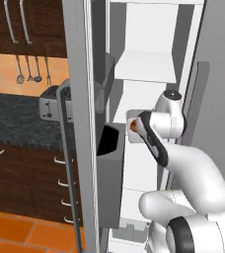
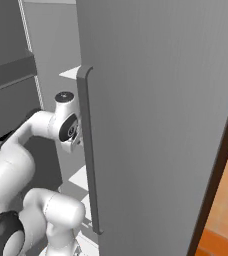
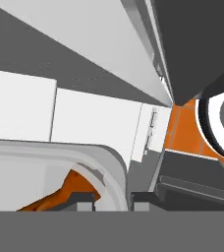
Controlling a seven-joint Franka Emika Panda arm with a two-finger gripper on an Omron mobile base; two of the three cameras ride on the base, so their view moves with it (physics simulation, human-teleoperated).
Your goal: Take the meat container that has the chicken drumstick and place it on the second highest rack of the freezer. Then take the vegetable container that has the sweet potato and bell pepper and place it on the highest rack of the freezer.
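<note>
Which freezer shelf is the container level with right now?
The second visible white shelf down, below the bare upper shelf; the pincer holds the meat container at that level.

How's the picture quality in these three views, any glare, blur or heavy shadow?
Left base view: flat even rendered light, no glare; the freezer interior reads bright white, and a soft blur smears edges. Right base view: the grey door is evenly lit, dark shade at left. Hand view: sharp-edged shadow bands; the chicken drumstick and its container rim are cropped beside the claw.

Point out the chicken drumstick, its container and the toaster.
chicken drumstick [image 3: 60,194]: hand view, glossy orange side.
container [image 3: 104,162]: hand view, rounded white rim.
toaster [image 1: 50,105]: left base view, metal front face.
</note>
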